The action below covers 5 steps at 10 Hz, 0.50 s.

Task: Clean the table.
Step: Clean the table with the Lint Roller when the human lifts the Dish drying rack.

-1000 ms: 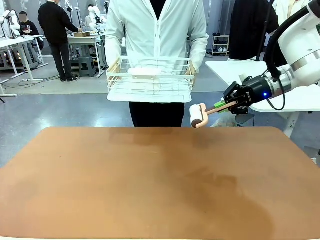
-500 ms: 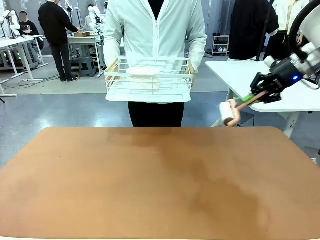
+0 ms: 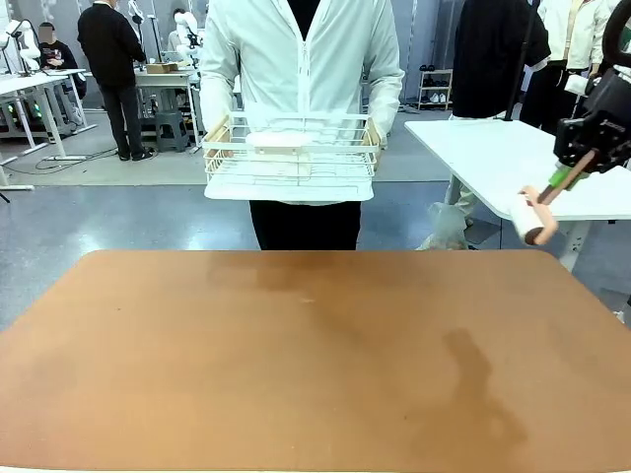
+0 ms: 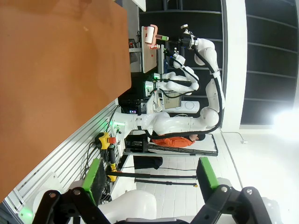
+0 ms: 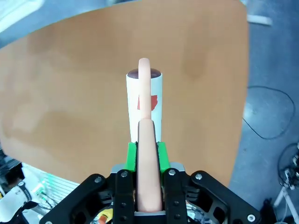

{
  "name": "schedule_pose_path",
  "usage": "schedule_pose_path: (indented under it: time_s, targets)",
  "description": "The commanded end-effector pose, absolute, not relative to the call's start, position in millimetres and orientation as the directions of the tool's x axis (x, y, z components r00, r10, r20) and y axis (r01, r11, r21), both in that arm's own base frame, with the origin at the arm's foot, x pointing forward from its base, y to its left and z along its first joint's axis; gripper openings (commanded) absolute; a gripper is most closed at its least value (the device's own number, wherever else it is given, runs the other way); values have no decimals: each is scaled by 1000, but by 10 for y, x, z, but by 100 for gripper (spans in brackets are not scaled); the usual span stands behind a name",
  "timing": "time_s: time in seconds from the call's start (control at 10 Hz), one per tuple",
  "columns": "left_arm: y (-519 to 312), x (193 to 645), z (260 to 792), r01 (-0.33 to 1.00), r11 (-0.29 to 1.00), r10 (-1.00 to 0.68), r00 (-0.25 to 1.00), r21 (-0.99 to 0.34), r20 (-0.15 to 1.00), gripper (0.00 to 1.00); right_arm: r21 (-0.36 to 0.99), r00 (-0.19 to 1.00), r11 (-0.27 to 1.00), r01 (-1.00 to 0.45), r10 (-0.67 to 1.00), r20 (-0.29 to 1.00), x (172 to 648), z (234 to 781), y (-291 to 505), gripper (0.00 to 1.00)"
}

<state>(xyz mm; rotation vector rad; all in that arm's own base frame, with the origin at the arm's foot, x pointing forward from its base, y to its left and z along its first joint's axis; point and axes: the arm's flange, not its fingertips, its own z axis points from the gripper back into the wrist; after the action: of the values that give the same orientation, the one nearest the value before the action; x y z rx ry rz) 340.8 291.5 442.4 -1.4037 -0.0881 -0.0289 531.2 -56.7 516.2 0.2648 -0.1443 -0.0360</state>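
table (image 3: 296, 374): reddish-brown matte top with rounded corners, spanning the lower half of the front view, with a darker patch toward its right side. right gripper (image 3: 570, 172): raised at the right edge of the front view, jaws clamped on the pink handle of a lint roller (image 3: 532, 219), whose white roll hangs in the air near the table's far right corner, apart from the top. in the right wrist view the green pads of the right gripper (image 5: 148, 156) press both sides of the handle, and the lint roller (image 5: 145, 100) points away over the table (image 5: 70, 102). left gripper (image 4: 150, 177): jaws apart, nothing between the green pads, held beside the table (image 4: 56, 70), whose top runs along the left of that view. person (image 3: 301, 59): stands at the far side in a pale zipped jacket, both hands holding a white wire basket (image 3: 291, 163) at chest height, well above the top; a pale flat item lies inside it. a white-topped table (image 3: 493, 148) stands behind at the right.
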Motion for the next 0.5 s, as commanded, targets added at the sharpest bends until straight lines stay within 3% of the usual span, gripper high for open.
schedule_pose_path:
  time_s: [0.0, 0.4]
  targets:
    - [2926, 3351, 4461, 66, 171, 31, 997, -983, 72, 100, 189, 994, 979, 69, -84, 68, 5286, 5245, -533, 21]
    - [2926, 3351, 4461, 66, 171, 31, 997, -983, 72, 100, 189, 994, 977, 98, -104, 24, 5397, 5164, -628, 21]
